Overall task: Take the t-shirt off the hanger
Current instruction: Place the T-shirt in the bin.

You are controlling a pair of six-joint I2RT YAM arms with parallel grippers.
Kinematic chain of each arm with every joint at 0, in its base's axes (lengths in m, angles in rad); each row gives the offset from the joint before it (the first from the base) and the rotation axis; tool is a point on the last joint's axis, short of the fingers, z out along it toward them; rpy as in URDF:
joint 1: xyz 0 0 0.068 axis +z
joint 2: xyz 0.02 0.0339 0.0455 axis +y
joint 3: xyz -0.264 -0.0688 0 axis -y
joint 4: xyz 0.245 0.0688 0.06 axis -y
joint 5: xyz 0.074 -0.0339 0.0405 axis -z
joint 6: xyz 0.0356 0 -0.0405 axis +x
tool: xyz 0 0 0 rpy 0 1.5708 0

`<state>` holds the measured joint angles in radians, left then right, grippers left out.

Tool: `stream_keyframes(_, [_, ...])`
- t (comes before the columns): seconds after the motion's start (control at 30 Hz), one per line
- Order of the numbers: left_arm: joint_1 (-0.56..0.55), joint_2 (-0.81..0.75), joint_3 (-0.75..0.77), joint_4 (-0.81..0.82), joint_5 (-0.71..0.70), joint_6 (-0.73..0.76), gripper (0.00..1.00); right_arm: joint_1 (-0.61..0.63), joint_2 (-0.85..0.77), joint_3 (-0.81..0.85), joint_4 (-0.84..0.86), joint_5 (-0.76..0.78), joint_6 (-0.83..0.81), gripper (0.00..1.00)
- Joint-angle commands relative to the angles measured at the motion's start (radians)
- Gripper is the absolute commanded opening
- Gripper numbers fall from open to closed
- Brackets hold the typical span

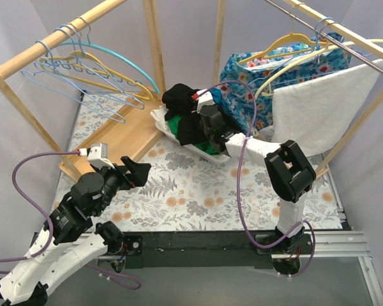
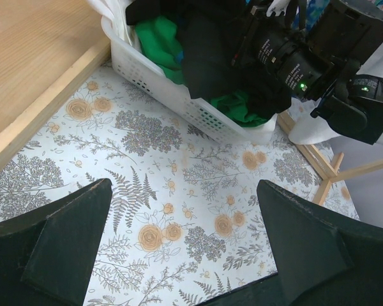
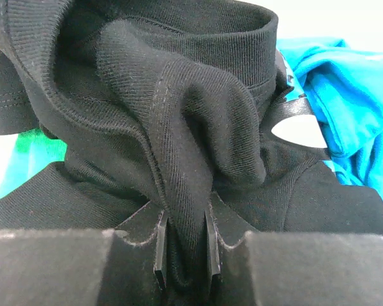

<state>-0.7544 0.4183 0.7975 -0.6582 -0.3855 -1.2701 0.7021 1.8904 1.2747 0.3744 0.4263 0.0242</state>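
Observation:
The black t-shirt (image 1: 182, 105) is bunched over the white laundry basket (image 1: 161, 122), with no hanger showing in it. My right gripper (image 1: 201, 121) is shut on a fold of the black t-shirt (image 3: 179, 127), and the cloth is pinched between the two pads of the right gripper (image 3: 183, 255). My left gripper (image 1: 140, 171) hovers over the floral tablecloth, well short of the basket. In its wrist view the left gripper (image 2: 184, 186) is open and holds nothing. Several empty hangers (image 1: 83, 70) hang on the left rail.
The basket (image 2: 153, 80) holds green cloth (image 2: 159, 38) and bright blue cloth (image 3: 345, 95). On the right rail hang a blue floral garment (image 1: 242, 76) on a yellow hanger (image 1: 281, 46) and a white towel (image 1: 319, 105). A wooden board (image 1: 124, 131) lies at the back left.

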Motion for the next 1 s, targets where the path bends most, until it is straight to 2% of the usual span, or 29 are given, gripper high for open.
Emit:
stream_keyframes(0.0, [0.001,0.002,0.009,-0.001,-0.012,0.005,0.98,-0.010,0.052,0.028,-0.213,-0.034,0.056,0.01])
stream_keyframes(0.03, [0.001,0.002,0.012,-0.004,-0.013,0.006,0.98,-0.009,0.020,0.023,-0.213,-0.026,0.060,0.05])
stream_keyframes(0.07, [0.001,-0.001,0.014,-0.007,-0.012,0.008,0.98,-0.009,0.001,0.017,-0.212,-0.020,0.065,0.23])
stream_keyframes(0.13, [0.001,0.000,0.017,-0.011,-0.019,0.011,0.98,-0.007,-0.065,-0.011,-0.206,-0.009,0.072,0.40])
stream_keyframes(0.17, [0.001,-0.001,0.019,-0.012,-0.019,0.017,0.98,-0.006,-0.086,-0.020,-0.200,-0.008,0.071,0.52])
stream_keyframes(0.27, [0.001,-0.003,0.028,-0.017,-0.026,0.031,0.98,0.003,-0.169,-0.051,-0.201,0.011,0.074,0.66])
stream_keyframes(0.4, [0.001,0.007,0.034,-0.024,-0.032,0.044,0.98,0.023,-0.243,-0.022,-0.291,0.023,0.069,0.68])
stream_keyframes(0.7, [0.001,0.046,0.058,-0.017,-0.044,0.029,0.98,0.122,-0.389,-0.017,-0.313,0.083,0.003,0.78])
stream_keyframes(0.97, [0.001,0.091,0.065,-0.032,-0.085,-0.044,0.98,0.238,-0.531,-0.127,-0.307,0.153,-0.003,0.79])
